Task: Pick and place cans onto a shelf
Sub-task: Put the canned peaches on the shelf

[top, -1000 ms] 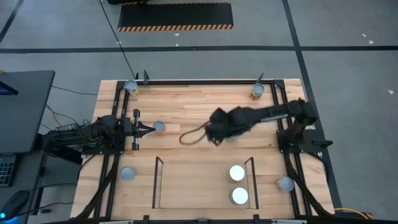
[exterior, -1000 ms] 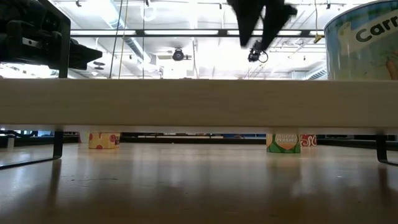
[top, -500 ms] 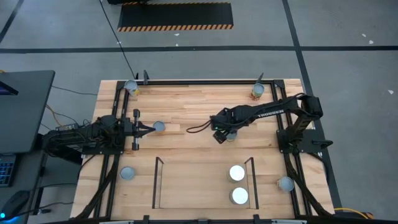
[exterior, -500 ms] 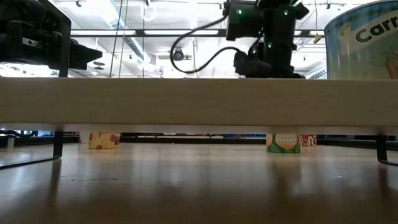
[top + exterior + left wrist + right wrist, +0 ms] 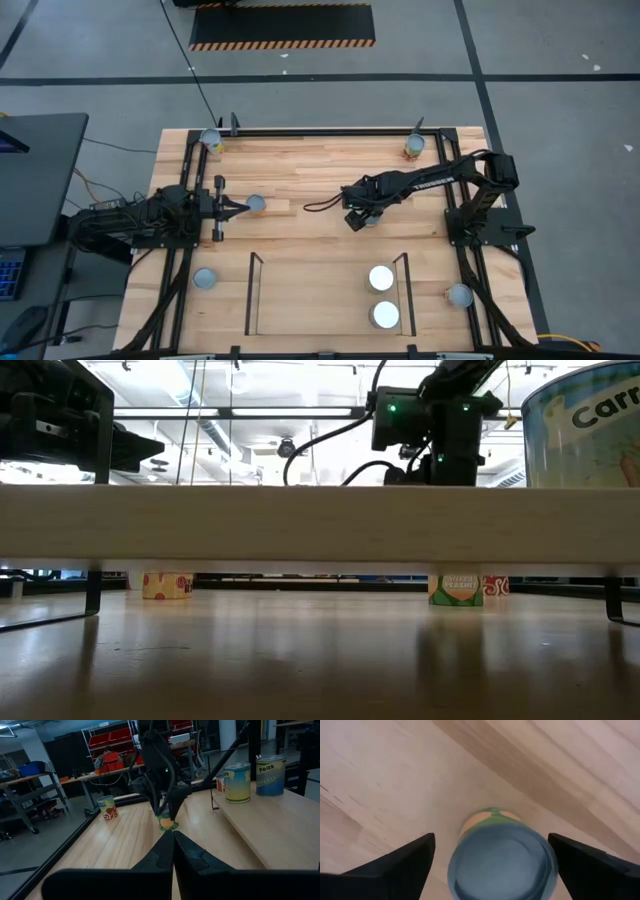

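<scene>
Right wrist view: green-labelled can (image 5: 501, 855) stands upright on the worktop (image 5: 300, 170) mid-table, beyond the shelf (image 5: 325, 290), centred between the spread fingers (image 5: 395, 862) of the right hand (image 5: 366, 216), not yet gripped. Advice: descend straight, keep the can centred, close on the side wall below the rim. Left hand (image 5: 172, 837) pressed together, waiting near another can (image 5: 256, 204).

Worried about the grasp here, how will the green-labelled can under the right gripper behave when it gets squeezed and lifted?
The can looks rigid metal, so probably won't deform. Its smooth round side may slip. Standing upright, short, it seems unlikely to tip.
</scene>
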You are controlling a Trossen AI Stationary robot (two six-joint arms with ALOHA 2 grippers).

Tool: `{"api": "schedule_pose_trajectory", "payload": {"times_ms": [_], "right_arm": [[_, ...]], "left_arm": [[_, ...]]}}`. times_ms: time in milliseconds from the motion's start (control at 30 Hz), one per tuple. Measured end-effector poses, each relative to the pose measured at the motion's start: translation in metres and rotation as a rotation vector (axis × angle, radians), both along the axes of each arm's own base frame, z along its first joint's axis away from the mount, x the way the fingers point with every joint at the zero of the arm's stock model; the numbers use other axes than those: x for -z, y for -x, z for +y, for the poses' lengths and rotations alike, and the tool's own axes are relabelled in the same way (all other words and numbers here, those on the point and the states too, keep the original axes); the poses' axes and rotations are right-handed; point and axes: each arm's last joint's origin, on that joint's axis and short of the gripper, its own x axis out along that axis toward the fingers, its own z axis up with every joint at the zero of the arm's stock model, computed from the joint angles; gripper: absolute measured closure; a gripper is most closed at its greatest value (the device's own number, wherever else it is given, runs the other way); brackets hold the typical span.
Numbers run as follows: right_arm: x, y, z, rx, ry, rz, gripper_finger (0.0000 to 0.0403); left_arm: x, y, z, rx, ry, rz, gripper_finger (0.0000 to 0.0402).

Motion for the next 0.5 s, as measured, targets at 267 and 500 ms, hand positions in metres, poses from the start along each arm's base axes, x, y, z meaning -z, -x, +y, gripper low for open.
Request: {"api": "schedule_pose_trajectory", "payload": {"times_ms": [267,500], "right_arm": [[0.0002,0.0002,0.0017,0.016,-0.047,-0.002,0.0074],[-0.0007,-0.0006,0.0069,-0.001,-0.051,-0.003,0.0104]], "left_arm": [[0.0000,0.0000,0.0000,0.000,0.000,0.000,0.0390],[0.0000,0.0000,0.0000,0.000,0.000,0.000,0.0390]]}}
